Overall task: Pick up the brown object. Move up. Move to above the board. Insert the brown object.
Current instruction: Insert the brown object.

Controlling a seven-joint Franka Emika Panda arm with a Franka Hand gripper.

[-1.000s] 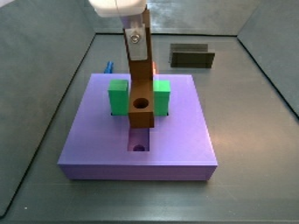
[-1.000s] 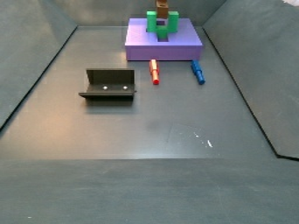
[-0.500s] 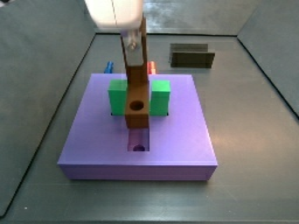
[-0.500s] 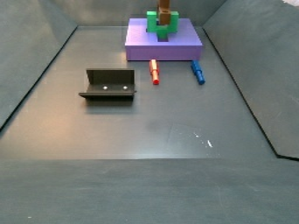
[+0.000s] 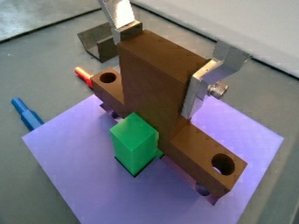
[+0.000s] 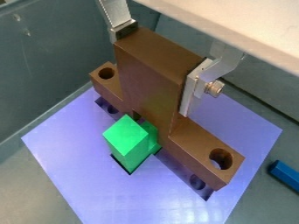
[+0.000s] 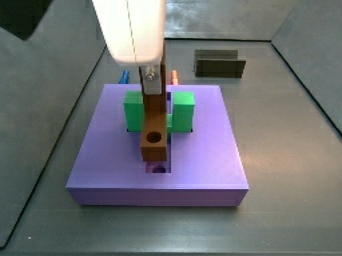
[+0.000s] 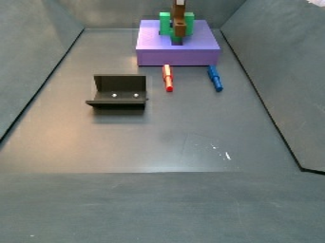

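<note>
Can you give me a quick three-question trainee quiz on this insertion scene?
1. True or false: the gripper is shut on the brown object.
2. What colour is the board under the brown object?
A. purple
B. yellow
C. white
3. In a side view, which lies nearer the fixture: the red marker or the blue marker?

Key: 1 true; 2 A; 3 red marker.

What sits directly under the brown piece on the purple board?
Under the T-shaped brown wooden piece, held by the pincer, the flat purple board shows a dark slot beside a green block. The slot's depth is covered.
</note>
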